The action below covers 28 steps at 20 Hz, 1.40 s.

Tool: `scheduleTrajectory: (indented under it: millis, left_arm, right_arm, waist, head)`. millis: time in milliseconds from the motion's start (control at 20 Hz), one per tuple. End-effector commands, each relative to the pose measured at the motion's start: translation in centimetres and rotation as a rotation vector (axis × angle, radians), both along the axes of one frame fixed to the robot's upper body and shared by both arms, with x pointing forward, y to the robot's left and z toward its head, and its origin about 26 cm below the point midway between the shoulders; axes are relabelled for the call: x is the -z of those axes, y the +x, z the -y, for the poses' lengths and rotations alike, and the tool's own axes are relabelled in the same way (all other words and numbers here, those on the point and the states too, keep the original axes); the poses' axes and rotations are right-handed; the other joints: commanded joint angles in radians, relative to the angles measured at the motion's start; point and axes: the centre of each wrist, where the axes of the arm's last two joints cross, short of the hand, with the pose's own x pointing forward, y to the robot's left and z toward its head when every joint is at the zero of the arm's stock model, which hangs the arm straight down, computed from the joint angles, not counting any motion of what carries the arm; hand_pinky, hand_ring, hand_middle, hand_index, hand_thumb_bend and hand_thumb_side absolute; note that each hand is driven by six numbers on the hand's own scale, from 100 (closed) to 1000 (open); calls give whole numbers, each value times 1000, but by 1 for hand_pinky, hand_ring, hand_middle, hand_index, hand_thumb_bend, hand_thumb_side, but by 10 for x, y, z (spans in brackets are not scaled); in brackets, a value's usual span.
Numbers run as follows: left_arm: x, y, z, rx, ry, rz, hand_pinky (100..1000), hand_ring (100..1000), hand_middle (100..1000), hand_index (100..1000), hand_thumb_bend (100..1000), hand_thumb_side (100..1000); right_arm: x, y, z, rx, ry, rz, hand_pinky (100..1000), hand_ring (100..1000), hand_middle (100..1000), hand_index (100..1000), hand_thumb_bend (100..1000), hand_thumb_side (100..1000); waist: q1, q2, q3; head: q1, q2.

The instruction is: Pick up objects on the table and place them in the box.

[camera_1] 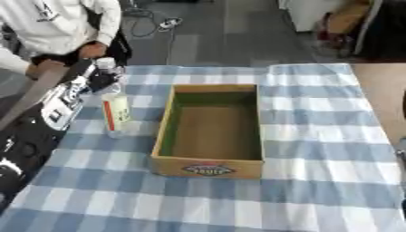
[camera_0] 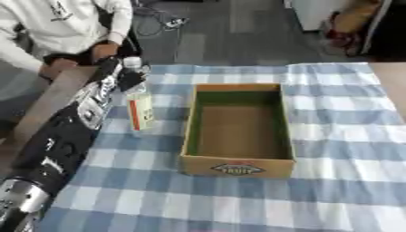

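A clear bottle (camera_0: 140, 111) with a white cap and a red and pale label stands upright on the checked cloth, just left of the box. My left arm runs up the left side of the view. My left hand (camera_0: 128, 78) is at the bottle's neck, with its dark fingers curled round the upper part under the cap. The open cardboard box (camera_0: 236, 168) lies in the middle of the table with a printed logo on its front wall, and I see nothing inside it. My right hand shows in neither view.
A blue and white checked cloth (camera_0: 341, 190) covers the table. Bare wooden table edges show at the far left (camera_0: 55, 97) and at the right (camera_1: 380, 90). Beyond the table is grey floor with cables and a few stored items.
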Motion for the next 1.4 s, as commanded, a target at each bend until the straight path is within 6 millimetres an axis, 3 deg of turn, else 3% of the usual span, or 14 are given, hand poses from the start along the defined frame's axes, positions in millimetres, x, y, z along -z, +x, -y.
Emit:
scheduleTrajectory:
  millis: [50, 350, 600, 1050, 1350, 1400]
  left_arm:
    - [-22, 3, -4, 5, 20, 116, 100, 100, 100, 280, 100, 785]
    - [-80, 5, 15, 72, -36, 302, 100, 100, 100, 255, 100, 762]
    - [-119, 4, 51, 230, -137, 308, 100, 100, 100, 248, 100, 765]
    - [-125, 1, 118, 524, -223, 230, 100, 100, 100, 254, 100, 785]
    - [-119, 3, 151, 653, -135, 203, 100, 100, 101, 287, 100, 820]
    - [-117, 4, 152, 666, -118, 197, 108, 100, 266, 417, 100, 820]
  right_arm:
    - [-12, -2, -1, -10, -1, 37, 674, 798, 815, 826, 100, 996]
    - [-11, -2, 0, -8, -2, 35, 674, 798, 816, 826, 100, 996]
    - [-11, -2, -1, -13, -6, 31, 675, 798, 816, 826, 100, 994]
    - [-12, -2, -5, -33, -3, 37, 676, 799, 816, 826, 100, 993]
    - [-15, -1, -8, -49, 5, 47, 678, 799, 817, 826, 100, 1000]
    - [-16, -1, -9, -51, 7, 49, 678, 799, 817, 826, 100, 990]
  waist:
    - [-3, -11, 0]
    - [-1, -14, 3]
    - [3, -20, 2]
    - [4, -21, -14]
    - [7, -18, -29]
    - [8, -18, -32]
  head:
    - [7, -5]
    - [12, 4]
    - [20, 6]
    - [27, -4]
    - [39, -6]
    - [39, -6]
